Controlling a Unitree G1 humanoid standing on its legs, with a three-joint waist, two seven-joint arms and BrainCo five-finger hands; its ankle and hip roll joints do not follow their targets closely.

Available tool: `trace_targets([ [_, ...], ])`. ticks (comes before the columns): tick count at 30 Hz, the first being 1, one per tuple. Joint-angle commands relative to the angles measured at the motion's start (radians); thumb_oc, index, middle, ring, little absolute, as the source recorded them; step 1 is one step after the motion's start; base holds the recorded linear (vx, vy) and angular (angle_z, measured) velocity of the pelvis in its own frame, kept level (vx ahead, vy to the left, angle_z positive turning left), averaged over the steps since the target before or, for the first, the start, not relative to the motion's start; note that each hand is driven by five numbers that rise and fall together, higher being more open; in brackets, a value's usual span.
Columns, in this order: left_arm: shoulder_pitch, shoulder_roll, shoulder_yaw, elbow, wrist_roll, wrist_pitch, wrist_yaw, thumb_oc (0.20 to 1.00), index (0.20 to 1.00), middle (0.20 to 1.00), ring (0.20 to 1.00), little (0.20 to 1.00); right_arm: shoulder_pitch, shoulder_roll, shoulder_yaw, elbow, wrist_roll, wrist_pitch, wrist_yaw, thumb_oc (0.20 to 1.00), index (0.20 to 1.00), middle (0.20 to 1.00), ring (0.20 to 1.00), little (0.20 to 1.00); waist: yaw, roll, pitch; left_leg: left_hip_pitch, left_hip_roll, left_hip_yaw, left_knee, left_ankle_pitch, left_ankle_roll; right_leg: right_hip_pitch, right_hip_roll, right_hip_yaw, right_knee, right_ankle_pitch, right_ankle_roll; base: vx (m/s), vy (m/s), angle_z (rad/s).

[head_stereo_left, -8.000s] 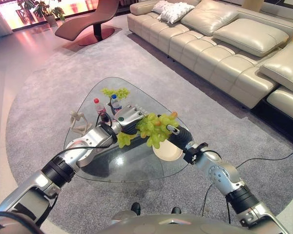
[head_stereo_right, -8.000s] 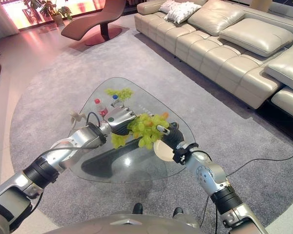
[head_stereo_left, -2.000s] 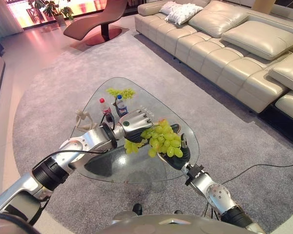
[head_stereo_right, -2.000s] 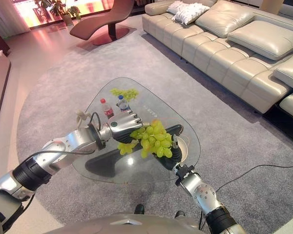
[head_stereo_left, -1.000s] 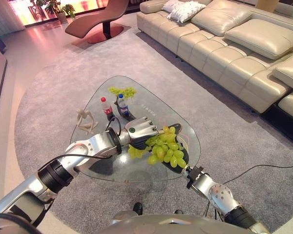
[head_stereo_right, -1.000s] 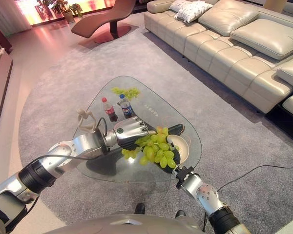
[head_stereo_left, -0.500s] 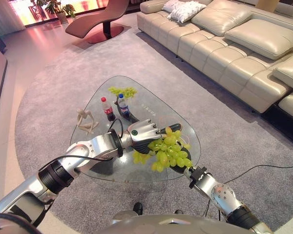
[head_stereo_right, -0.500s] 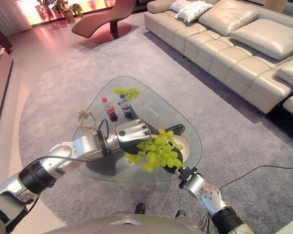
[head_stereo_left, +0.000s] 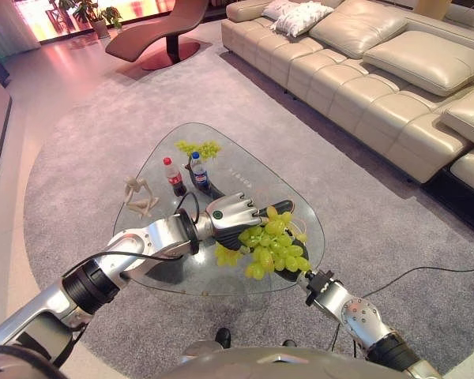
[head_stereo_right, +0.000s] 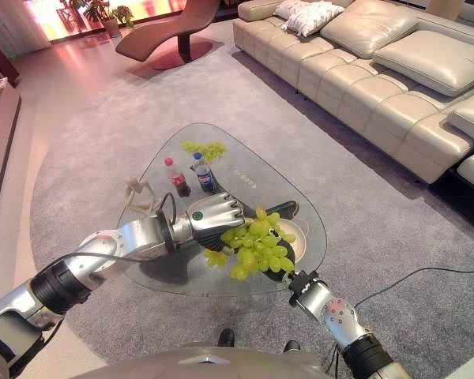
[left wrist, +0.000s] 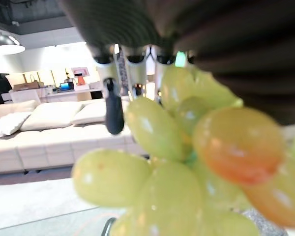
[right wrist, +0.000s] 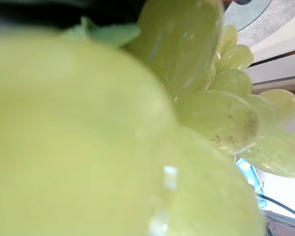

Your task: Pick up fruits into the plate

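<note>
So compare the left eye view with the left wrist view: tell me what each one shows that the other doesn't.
Left eye view alone: two bottles, a small figurine, a second grape bunch at the far edge, the plate and the right robot hand under the held grapes. Left wrist view alone: a hanging lamp and a far counter. Both: the grapes, the left robot hand, the glass table and the sofa.

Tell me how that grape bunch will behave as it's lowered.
The grape bunch probably flops: berries droop loosely between the left hand and right hand. Loose grapes may drop or roll on the glass table beside the plate.
</note>
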State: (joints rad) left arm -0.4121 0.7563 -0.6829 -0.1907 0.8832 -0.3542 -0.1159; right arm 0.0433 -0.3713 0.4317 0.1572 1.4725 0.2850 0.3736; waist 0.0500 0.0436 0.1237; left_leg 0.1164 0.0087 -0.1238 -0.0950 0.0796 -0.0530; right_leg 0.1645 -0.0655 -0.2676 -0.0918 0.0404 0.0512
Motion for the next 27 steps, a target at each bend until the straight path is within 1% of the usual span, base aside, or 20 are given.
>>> trace_targets([
  [1, -0.050, -0.006, 0.003, 0.023, -0.055, 0.016, -0.014, 1.000, 1.000, 1.000, 1.000, 1.000, -0.072, 0.073, -0.001, -0.139, 0.052, -0.025, 0.058, 0.200, 0.200, 0.200, 0.200, 0.200, 0.013, -0.044, 0.009, 0.081, -0.043, 0.120, 0.026, -0.167, 0.016, 0.019, -0.030, 0.044, 0.012, -0.052, 0.068, 0.00, 0.000, 0.00],
  [8, -0.018, -0.014, 0.049, 0.046, -0.160, 0.076, -0.057, 1.000, 1.000, 1.000, 1.000, 1.000, -0.060, 0.082, -0.047, -0.114, 0.057, -0.055, 0.054, 0.200, 0.200, 0.200, 0.200, 0.200, 0.012, -0.043, 0.011, 0.085, -0.041, 0.123, 0.026, -0.168, 0.017, 0.021, -0.030, 0.044, 0.013, -0.051, 0.067, 0.01, 0.000, 0.00],
  [9, -0.005, -0.016, 0.063, 0.057, -0.184, 0.094, -0.057, 1.000, 1.000, 1.000, 1.000, 1.000, -0.054, 0.084, -0.059, -0.108, 0.055, -0.060, 0.053, 0.200, 0.200, 0.200, 0.200, 0.200, 0.010, -0.043, 0.011, 0.086, -0.041, 0.124, 0.027, -0.168, 0.017, 0.022, -0.030, 0.046, 0.013, -0.051, 0.067, 0.04, -0.004, 0.00],
  [14, 0.057, -0.015, 0.137, 0.082, -0.238, 0.131, -0.056, 1.000, 1.000, 1.000, 1.000, 1.000, -0.036, 0.087, -0.118, -0.081, 0.047, -0.076, 0.062, 0.200, 0.200, 0.200, 0.200, 0.200, 0.009, -0.043, 0.013, 0.087, -0.040, 0.127, 0.030, -0.169, 0.018, 0.025, -0.029, 0.047, 0.013, -0.052, 0.065, 0.04, -0.001, -0.01],
  [16, 0.081, -0.014, 0.161, 0.095, -0.244, 0.139, -0.046, 1.000, 1.000, 1.000, 1.000, 1.000, -0.027, 0.090, -0.137, -0.073, 0.042, -0.084, 0.065, 0.200, 0.200, 0.200, 0.200, 0.200, 0.010, -0.043, 0.014, 0.088, -0.038, 0.127, 0.031, -0.169, 0.019, 0.025, -0.030, 0.046, 0.014, -0.052, 0.064, 0.04, -0.005, -0.01],
  [17, 0.098, -0.012, 0.176, 0.108, -0.259, 0.153, -0.038, 1.000, 1.000, 1.000, 1.000, 1.000, -0.021, 0.091, -0.153, -0.063, 0.039, -0.088, 0.070, 0.200, 0.200, 0.200, 0.200, 0.200, 0.009, -0.044, 0.014, 0.087, -0.038, 0.128, 0.033, -0.170, 0.019, 0.025, -0.030, 0.045, 0.014, -0.052, 0.064, 0.03, -0.005, 0.00],
  [18, 0.099, -0.012, 0.176, 0.108, -0.259, 0.153, -0.038, 1.000, 1.000, 1.000, 1.000, 1.000, -0.021, 0.091, -0.153, -0.062, 0.039, -0.088, 0.070, 0.200, 0.200, 0.200, 0.200, 0.200, 0.009, -0.044, 0.014, 0.087, -0.038, 0.127, 0.034, -0.170, 0.019, 0.025, -0.030, 0.045, 0.014, -0.052, 0.064, 0.06, -0.001, -0.01],
  [19, 0.132, -0.010, 0.210, 0.128, -0.300, 0.178, -0.028, 1.000, 1.000, 1.000, 1.000, 1.000, -0.014, 0.089, -0.182, -0.049, 0.023, -0.102, 0.069, 0.200, 0.200, 0.200, 0.200, 0.200, 0.010, -0.043, 0.017, 0.086, -0.037, 0.127, 0.038, -0.169, 0.019, 0.026, -0.030, 0.045, 0.016, -0.052, 0.062, 0.06, 0.003, -0.02],
  [21, 0.167, -0.010, 0.246, 0.157, -0.335, 0.188, -0.019, 1.000, 1.000, 1.000, 1.000, 1.000, -0.007, 0.088, -0.211, -0.028, 0.002, -0.116, 0.070, 0.200, 0.200, 0.200, 0.200, 0.200, 0.010, -0.042, 0.021, 0.086, -0.036, 0.128, 0.041, -0.171, 0.020, 0.026, -0.030, 0.043, 0.018, -0.053, 0.060, 0.06, 0.004, -0.04],
  [22, 0.167, -0.010, 0.246, 0.157, -0.335, 0.188, -0.019, 1.000, 1.000, 1.000, 1.000, 1.000, -0.007, 0.088, -0.211, -0.028, 0.002, -0.116, 0.070, 0.200, 0.200, 0.200, 0.200, 0.200, 0.010, -0.042, 0.021, 0.086, -0.036, 0.128, 0.041, -0.171, 0.020, 0.026, -0.030, 0.043, 0.018, -0.053, 0.060, 0.05, 0.002, -0.03],
  [23, 0.202, -0.013, 0.276, 0.180, -0.364, 0.198, -0.004, 1.000, 1.000, 1.000, 1.000, 1.000, 0.001, 0.086, -0.241, -0.012, -0.036, -0.133, 0.068, 0.200, 0.200, 0.200, 0.200, 0.200, 0.010, -0.041, 0.026, 0.084, -0.034, 0.129, 0.044, -0.171, 0.020, 0.025, -0.030, 0.043, 0.020, -0.054, 0.058, 0.04, -0.002, 0.00],
  [25, 0.224, -0.018, 0.293, 0.200, -0.403, 0.216, 0.009, 1.000, 1.000, 1.000, 1.000, 1.000, 0.003, 0.084, -0.261, 0.002, -0.073, -0.162, 0.060, 0.200, 0.200, 0.200, 0.200, 0.200, 0.009, -0.042, 0.029, 0.083, -0.034, 0.128, 0.047, -0.171, 0.020, 0.025, -0.029, 0.042, 0.022, -0.054, 0.057, 0.07, -0.009, 0.00],
  [26, 0.253, -0.028, 0.321, 0.233, -0.471, 0.225, 0.032, 1.000, 1.000, 1.000, 1.000, 1.000, 0.004, 0.081, -0.292, 0.026, -0.121, -0.193, 0.043, 0.200, 0.200, 0.200, 0.200, 0.200, 0.010, -0.043, 0.032, 0.083, -0.034, 0.125, 0.048, -0.171, 0.020, 0.025, -0.028, 0.043, 0.025, -0.056, 0.054, 0.10, -0.006, -0.01],
  [27, 0.272, -0.041, 0.341, 0.250, -0.502, 0.243, 0.050, 1.000, 1.000, 1.000, 1.000, 1.000, 0.004, 0.078, -0.314, 0.038, -0.163, -0.209, 0.029, 0.200, 0.200, 0.200, 0.200, 0.200, 0.010, -0.043, 0.033, 0.084, -0.033, 0.125, 0.048, -0.171, 0.021, 0.025, -0.027, 0.044, 0.026, -0.057, 0.053, 0.09, -0.001, 0.00],
])
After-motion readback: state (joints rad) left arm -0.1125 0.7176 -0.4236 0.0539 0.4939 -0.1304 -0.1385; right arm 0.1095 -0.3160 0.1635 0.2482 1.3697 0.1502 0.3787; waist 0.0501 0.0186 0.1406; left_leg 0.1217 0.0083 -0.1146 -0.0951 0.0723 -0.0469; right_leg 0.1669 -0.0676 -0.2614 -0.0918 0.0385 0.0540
